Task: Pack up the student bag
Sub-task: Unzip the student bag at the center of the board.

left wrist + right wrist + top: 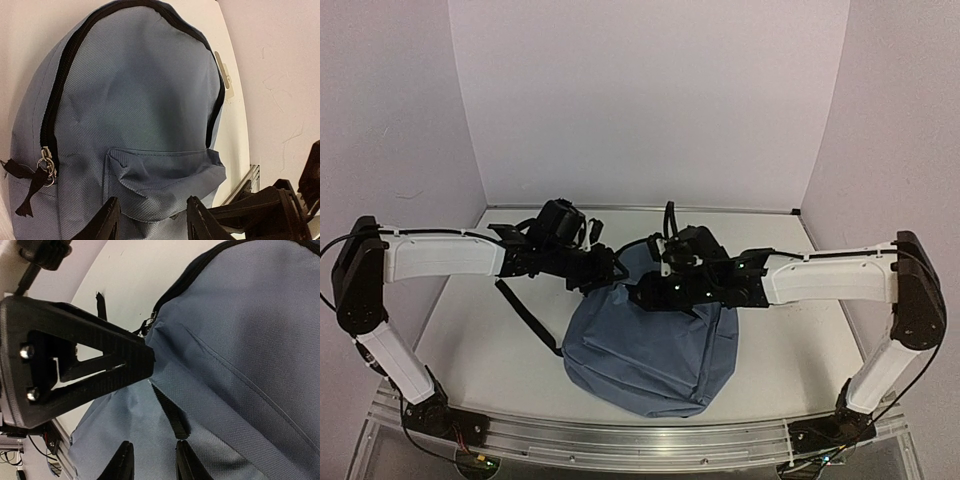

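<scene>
Jaws on the left gripper (152,225) are well apart, tips down on the front of the bag (650,350). The front pocket (165,185) sits just ahead of them, its puckered top edge betw. the two fingers, w/ the rest of the bag stretching away beyond. Nothing clamped as far as I can see. A zip pull (44,167) hangs off to one side of those jaws, well apart from them, at the end of the black zip.

Right gripper (154,465): jaws closer together, a narrow gap w/ blue cloth showing in it. A black strip of webbing (170,415) runs down a fold in the cloth to just above one fingertip. Can't tell if they're nipping the cloth or only resting on it.

From overhead both grippers meet over the far end of the bag, approx. tip to tip. The bulk of it lies on the table (480,350) on the near side of them. A black strap (525,315) trails out on the table, out to the side of the left jaws.
</scene>
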Available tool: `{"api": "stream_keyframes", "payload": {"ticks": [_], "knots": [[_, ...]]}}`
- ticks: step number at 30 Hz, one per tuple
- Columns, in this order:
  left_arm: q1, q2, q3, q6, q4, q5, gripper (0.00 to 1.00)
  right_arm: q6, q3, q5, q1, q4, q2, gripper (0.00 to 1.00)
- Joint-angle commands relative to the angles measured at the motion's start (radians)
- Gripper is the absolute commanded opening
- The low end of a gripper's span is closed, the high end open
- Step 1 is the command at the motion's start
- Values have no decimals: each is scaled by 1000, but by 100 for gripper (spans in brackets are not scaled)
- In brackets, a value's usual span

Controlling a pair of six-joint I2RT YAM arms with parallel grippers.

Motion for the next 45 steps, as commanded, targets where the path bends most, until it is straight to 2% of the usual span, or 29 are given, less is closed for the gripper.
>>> {"api": "stream_keyframes", "payload": {"ticks": [1, 12, 18, 21, 27, 32, 45], "knots": [[6, 17, 64, 5, -16, -16, 45, -5, 62, 71, 7, -1, 44, 28], [12, 51, 77, 6, -23, 1, 38, -13, 87, 148, 22, -27, 101, 27], [12, 61, 82, 5, -17, 10, 30, -24, 111, 160, 39, -32, 137, 25], [12, 62, 81, 3, -15, 10, 24, -20, 113, 188, 44, -40, 141, 21], [14, 67, 76, 2, -15, 8, 13, -11, 108, 224, 44, -58, 136, 2], [14, 52, 66, 2, -16, -15, 0, -5, 98, 246, 44, -66, 116, 0], [21, 10, 61, 20, -55, -64, 0, 10, 73, 351, 44, -128, 53, 0]]}}
